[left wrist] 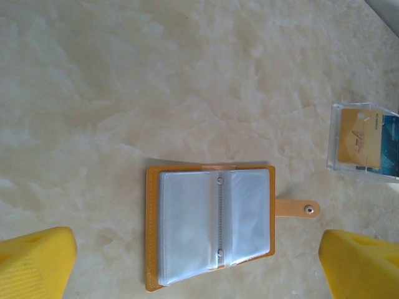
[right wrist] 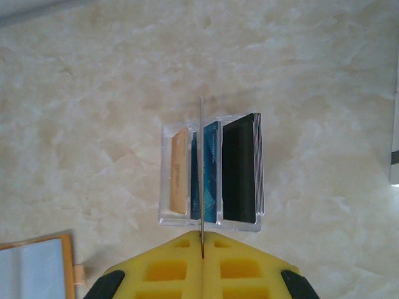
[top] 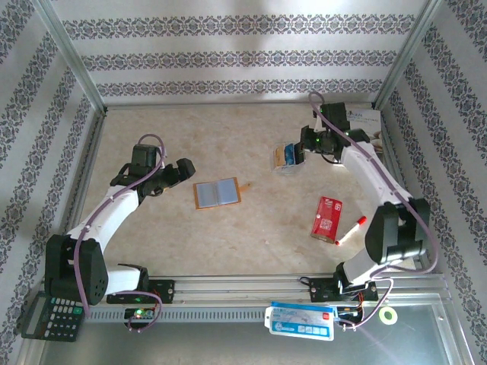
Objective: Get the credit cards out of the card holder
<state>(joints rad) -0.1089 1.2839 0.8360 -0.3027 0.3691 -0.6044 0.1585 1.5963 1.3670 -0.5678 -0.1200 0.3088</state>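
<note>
The left arm is reaching from its near-left base toward the middle, the left gripper [top: 181, 169] gaping wide and empty just left of the card holder [top: 218, 193]. The holder is lying open and flat mid-table [top: 251, 236]. The right arm is stretching to the far right, the right gripper [right wrist: 201, 240] pinching a card [right wrist: 201, 156] edge-on over a clear box [right wrist: 164, 180] of cards.
</note>
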